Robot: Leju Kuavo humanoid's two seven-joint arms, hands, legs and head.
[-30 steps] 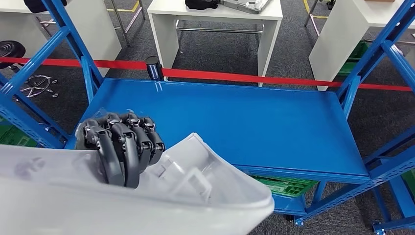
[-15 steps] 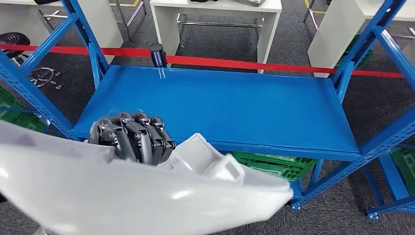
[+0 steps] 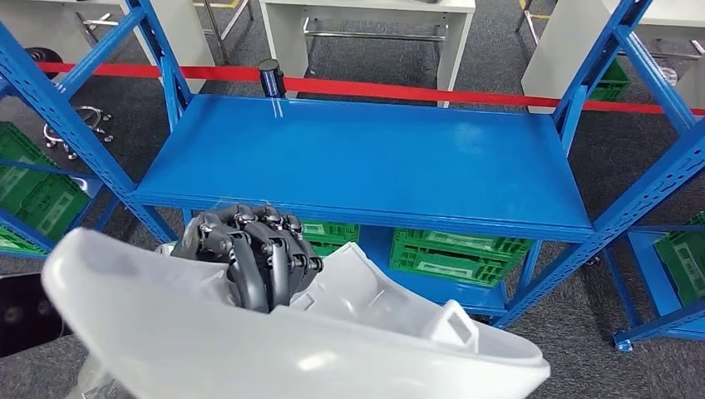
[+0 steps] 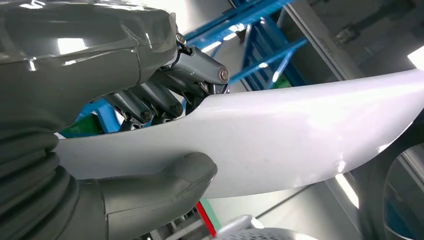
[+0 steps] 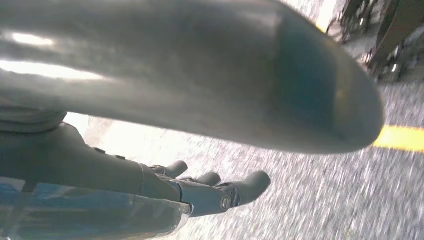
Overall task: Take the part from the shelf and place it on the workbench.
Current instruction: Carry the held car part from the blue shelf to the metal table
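A large white curved plastic part [image 3: 249,349] fills the lower left of the head view, held up in front of the blue shelf [image 3: 366,158]. My left hand [image 3: 253,245] grips its upper edge, with the dark fingers [image 3: 274,266] hooked over the rim. In the left wrist view the grey thumb [image 4: 165,185] presses the part [image 4: 300,135] from one side and the fingers [image 4: 165,97] clamp the other. My right hand [image 5: 200,192] hangs over grey carpet, its fingers stretched out and apart with nothing in them.
The blue shelf board is bare, framed by blue uprights [image 3: 623,75]. Green crates [image 3: 453,253] sit on the lower level. Behind the shelf run a red barrier tape [image 3: 416,90], a black post [image 3: 268,76] and white tables [image 3: 366,25]. Grey carpet lies all around.
The whole view has drawn back from the shelf, so the camera has moved; the lower level with green crates has come into sight. My left hand keeps its hold on the white part.
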